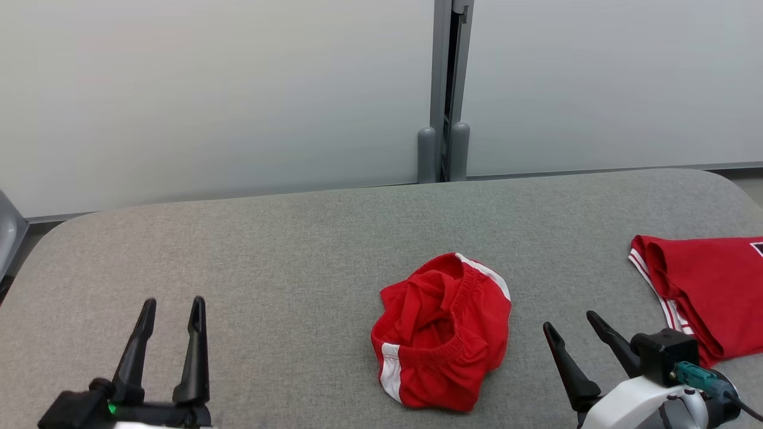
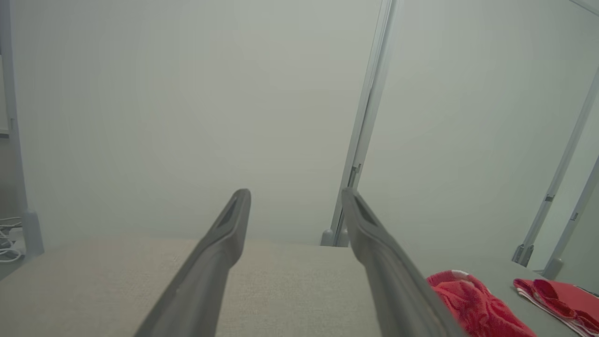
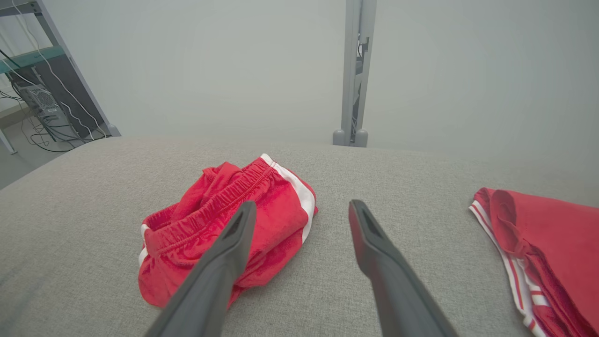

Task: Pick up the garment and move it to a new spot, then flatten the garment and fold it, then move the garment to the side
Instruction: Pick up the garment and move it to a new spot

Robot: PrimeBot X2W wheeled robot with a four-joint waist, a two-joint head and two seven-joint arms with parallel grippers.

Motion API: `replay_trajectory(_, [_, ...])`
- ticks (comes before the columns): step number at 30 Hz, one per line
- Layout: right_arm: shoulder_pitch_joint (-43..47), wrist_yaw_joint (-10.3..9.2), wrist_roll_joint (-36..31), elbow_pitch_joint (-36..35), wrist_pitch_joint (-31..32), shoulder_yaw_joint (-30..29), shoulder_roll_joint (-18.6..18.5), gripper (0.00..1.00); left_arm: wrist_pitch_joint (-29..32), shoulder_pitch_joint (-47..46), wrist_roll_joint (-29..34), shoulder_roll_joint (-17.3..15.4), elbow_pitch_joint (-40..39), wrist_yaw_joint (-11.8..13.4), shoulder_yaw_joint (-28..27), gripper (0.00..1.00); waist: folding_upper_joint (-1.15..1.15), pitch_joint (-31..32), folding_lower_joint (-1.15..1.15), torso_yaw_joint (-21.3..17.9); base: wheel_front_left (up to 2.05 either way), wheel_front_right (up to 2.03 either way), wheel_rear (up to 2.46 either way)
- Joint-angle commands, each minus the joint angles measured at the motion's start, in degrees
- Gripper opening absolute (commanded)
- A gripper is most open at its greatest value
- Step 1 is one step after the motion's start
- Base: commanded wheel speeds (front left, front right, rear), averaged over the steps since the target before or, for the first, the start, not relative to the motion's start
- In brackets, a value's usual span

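A crumpled pair of red shorts [image 1: 444, 330] with white stripes and an elastic waistband lies in a heap on the grey table [image 1: 286, 250], a little right of centre; the same shorts [image 3: 224, 229] sit just left of my right fingers, and the shorts [image 2: 472, 304] peek in at the lower right of the left wrist view. My right gripper [image 1: 569, 322] is open, hovering just right of the heap, nothing between its fingers. Far to the heap's left, near the front edge, my left gripper [image 1: 174, 304] is open and empty too.
A second red garment [image 1: 709, 286] with white-striped trim lies folded at the table's right edge, close behind my right gripper. A grey partition wall with a post [image 1: 444, 89] runs behind the table. A rack with cables [image 3: 42, 98] stands off the table's far left.
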State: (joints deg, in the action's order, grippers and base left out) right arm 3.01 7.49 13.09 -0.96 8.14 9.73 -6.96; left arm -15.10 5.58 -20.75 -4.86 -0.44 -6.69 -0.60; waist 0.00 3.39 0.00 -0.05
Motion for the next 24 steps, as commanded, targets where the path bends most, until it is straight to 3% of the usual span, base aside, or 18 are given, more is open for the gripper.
replay_trajectory(1, [0.68,0.01,0.05,0.13,0.07,-0.44,-0.07,1.00,-0.02,1.84,1.96,-0.36,-0.14,-0.33,-0.56,1.00,0.00,0.37,0.00,0.67,0.00,0.00,0.00])
replay_trajectory(6, [1.20,0.01,-0.11,0.94,0.09,-2.08,0.05,1.00,-0.03,7.28,7.80,-0.72,2.49,1.05,-2.04,1.00,0.00,0.42,0.00,0.98,0.00,0.00,0.00])
replay_trajectory(15, [2.88,0.01,-0.99,1.86,1.00,-5.75,0.82,1.00,1.29,8.81,8.23,-0.54,7.82,3.68,-3.09,1.00,0.00,0.28,0.00,1.34,0.00,0.00,0.00])
replay_trajectory(24, [3.19,0.01,-1.20,2.19,1.35,-6.48,1.64,1.00,2.42,8.13,6.59,-1.12,7.76,2.86,-2.78,1.00,0.00,0.29,0.00,0.99,0.00,0.00,0.00])
